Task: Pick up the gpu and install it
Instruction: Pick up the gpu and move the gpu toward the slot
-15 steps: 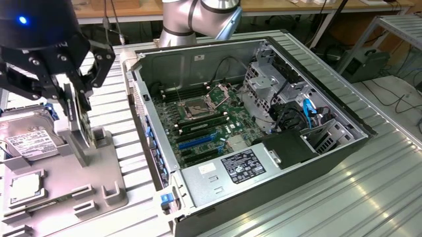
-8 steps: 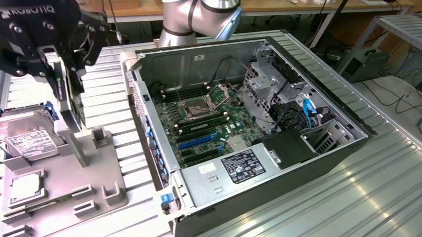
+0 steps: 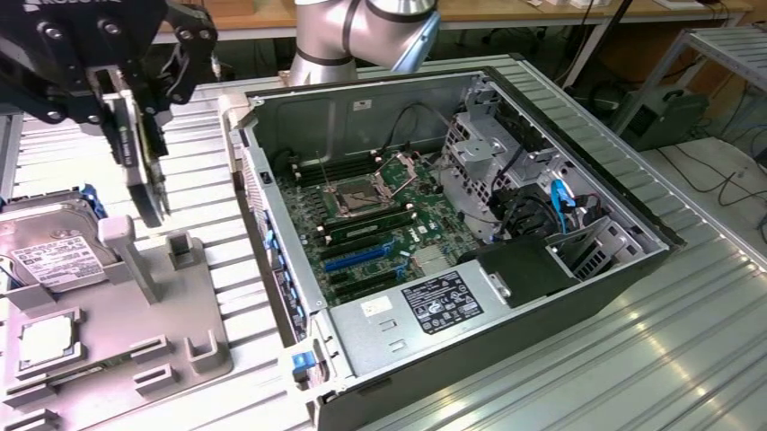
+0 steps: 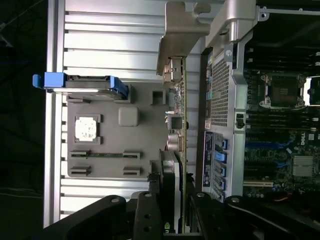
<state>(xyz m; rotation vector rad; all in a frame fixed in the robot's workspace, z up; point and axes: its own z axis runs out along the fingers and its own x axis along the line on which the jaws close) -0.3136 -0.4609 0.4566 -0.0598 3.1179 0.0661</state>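
My black gripper point(image 3: 129, 94) is at the exterior view's upper left, shut on the gpu point(image 3: 142, 171). The thin green card hangs edge-on below the fingers, above the grey holder tray point(image 3: 180, 332). It is apart from the open computer case point(image 3: 287, 99). In the wrist view the gpu point(image 4: 181, 115) runs edge-on away from my gripper point(image 4: 176, 200). Its silver bracket point(image 4: 175, 40) is at the far end, beside the case's perforated rear panel point(image 4: 220, 90). The motherboard point(image 3: 383, 224) lies exposed inside the case, with blue slots point(image 3: 359, 258) near its front.
The tray carries a silver hard drive point(image 3: 48, 247) with blue rails and a small square processor chip point(image 3: 48, 343). A drive cage point(image 3: 480, 153) and cables fill the case's right side. The arm's base point(image 3: 348, 36) stands behind the case on the ribbed metal table point(image 3: 671, 359).
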